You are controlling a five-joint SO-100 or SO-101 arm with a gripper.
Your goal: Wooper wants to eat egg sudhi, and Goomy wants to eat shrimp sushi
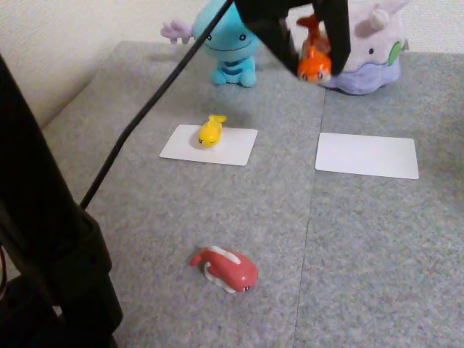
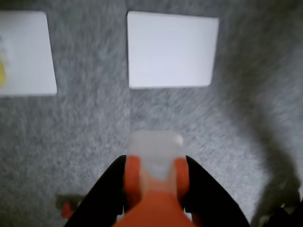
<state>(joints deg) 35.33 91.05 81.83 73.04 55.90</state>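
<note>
Red-pink sushi toy with a white stripe lies nearest the camera in the fixed view, on the grey carpet mat, well apart from everything else. Black arm base and cable fill the left edge.

Egg sudhi, yellow, sits on the left white card, in front of Wooper, the light blue plush at the back of the mat. Edge of that card and a yellow sliver show at the left of the wrist view.

Gripper is up in the air at the top of the fixed view, in front of Goomy, the pale lilac plush. Its black fingers are closed around the shrimp sushi, orange, lifted clear of the mat. In the wrist view the shrimp sushi is pinched between the dark fingers, white base facing the camera.

Right white card lies bare in front of Goomy; in the wrist view it is ahead of the held toy, picture blurred.
</note>
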